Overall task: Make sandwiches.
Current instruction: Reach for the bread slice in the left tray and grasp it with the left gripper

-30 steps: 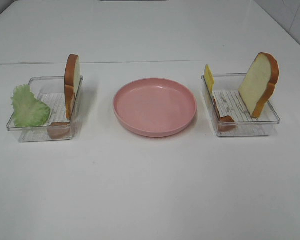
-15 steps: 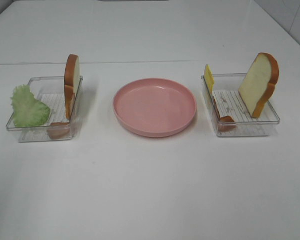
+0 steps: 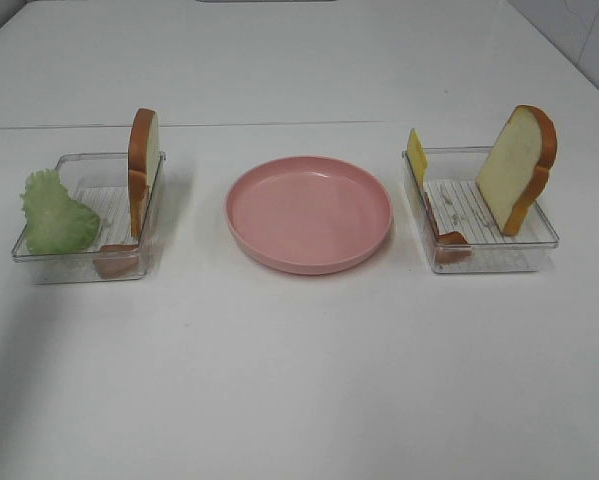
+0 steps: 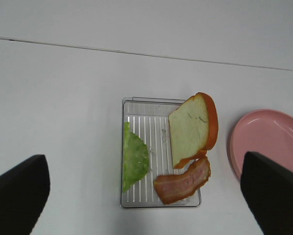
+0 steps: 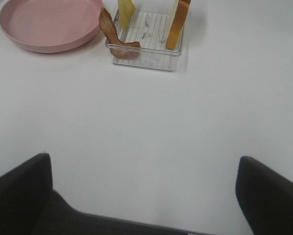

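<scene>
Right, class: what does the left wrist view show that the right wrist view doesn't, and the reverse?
Left wrist only: the lettuce, a bread slice and a bacon strip in the left tray. Right wrist only: the cheese slice, second bread slice and second bacon strip in the right tray. Both: the pink plate and the white table.

Fingers [image 4: 19,196] spread wide on left gripper [image 4: 144,164] and right gripper [image 5: 142,164]
</scene>
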Motion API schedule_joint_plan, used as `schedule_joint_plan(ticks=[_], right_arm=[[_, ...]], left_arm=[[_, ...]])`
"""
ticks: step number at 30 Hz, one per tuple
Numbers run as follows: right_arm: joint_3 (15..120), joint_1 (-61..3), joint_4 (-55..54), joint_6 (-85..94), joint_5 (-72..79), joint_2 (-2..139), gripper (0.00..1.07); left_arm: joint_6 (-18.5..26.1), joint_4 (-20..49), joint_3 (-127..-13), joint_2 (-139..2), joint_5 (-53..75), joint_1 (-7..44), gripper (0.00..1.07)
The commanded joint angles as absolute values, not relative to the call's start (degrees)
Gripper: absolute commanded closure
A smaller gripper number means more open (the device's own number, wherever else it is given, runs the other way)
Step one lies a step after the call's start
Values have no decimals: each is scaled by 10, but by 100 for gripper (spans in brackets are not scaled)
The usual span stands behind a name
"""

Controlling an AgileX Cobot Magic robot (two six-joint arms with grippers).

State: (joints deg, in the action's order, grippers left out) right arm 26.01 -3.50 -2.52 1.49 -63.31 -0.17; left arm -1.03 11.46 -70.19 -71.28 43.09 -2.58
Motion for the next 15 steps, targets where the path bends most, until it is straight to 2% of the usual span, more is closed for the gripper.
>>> schedule_joint_plan(ticks=[1, 11, 13, 14, 15], right_arm=[[263, -33, -27, 15, -635, -22, 9], [263, -33, -27, 15, -635, -22, 9], [263, -33, -27, 15, -635, -22, 9], [263, -33, -27, 15, -635, -22, 9], [263, -33, -27, 15, -635, -22, 9]], left_arm=[[-9, 124, -773, -805, 443, -1, 9], [-20, 117, -895, -969, 461, 69, 9], [-58, 98, -936, -1019, 483, 92, 9], [-58, 98, -936, -1019, 483, 92, 9], [-84, 77, -965, -1051, 501, 105, 9]])
